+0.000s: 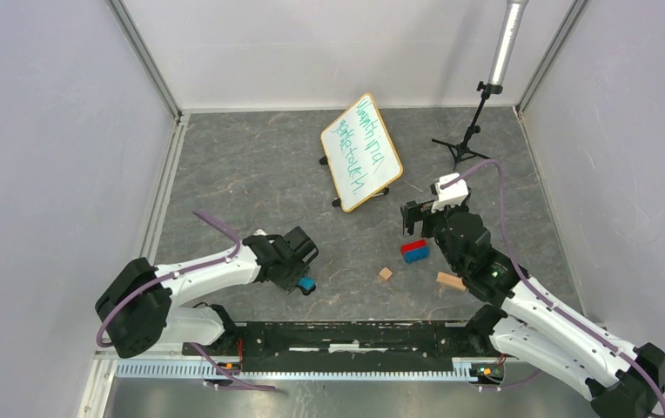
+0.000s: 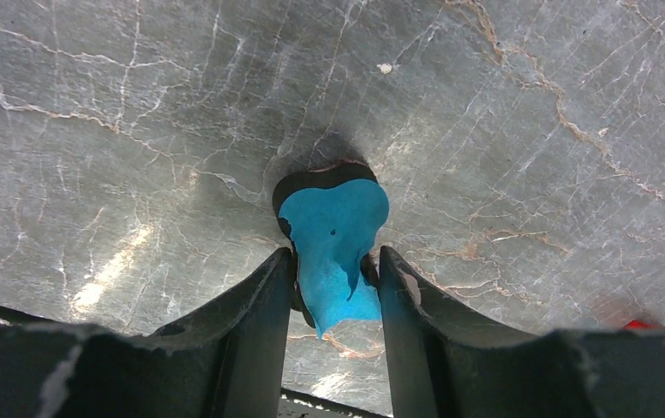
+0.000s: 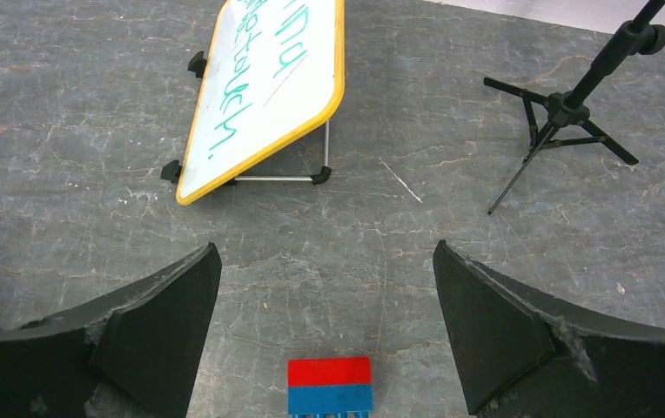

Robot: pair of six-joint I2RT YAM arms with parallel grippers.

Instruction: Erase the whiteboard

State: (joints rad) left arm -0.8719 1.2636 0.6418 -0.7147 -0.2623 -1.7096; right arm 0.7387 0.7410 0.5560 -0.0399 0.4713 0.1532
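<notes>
Left end effector (image 2: 336, 254): closed on blue eraser (image 2: 333, 226), fingers touching both its sides, low at bench (image 1: 251, 174).
Right end effector (image 3: 325, 246): wide open, empty.
Whiteboard (image 1: 361, 150): propped tilted, far middle, green writing unerased.
Bearing: ahead-right of left end effector, well apart; long axis roughly near-far; right arm nearer.

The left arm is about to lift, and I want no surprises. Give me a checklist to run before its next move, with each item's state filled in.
1. Left claw closed on eraser: ok, the fingers press both its sides.
2. Grip firm enough to lift: cannot tell.
3. Eraser off the table: not ok, it appears to rest there.
4. Whiteboard standing on its feet: ok, propped at a tilt.
5. Board wiped: not ok, green marks cover it.
6. Right claw open and empty: ok.
</notes>
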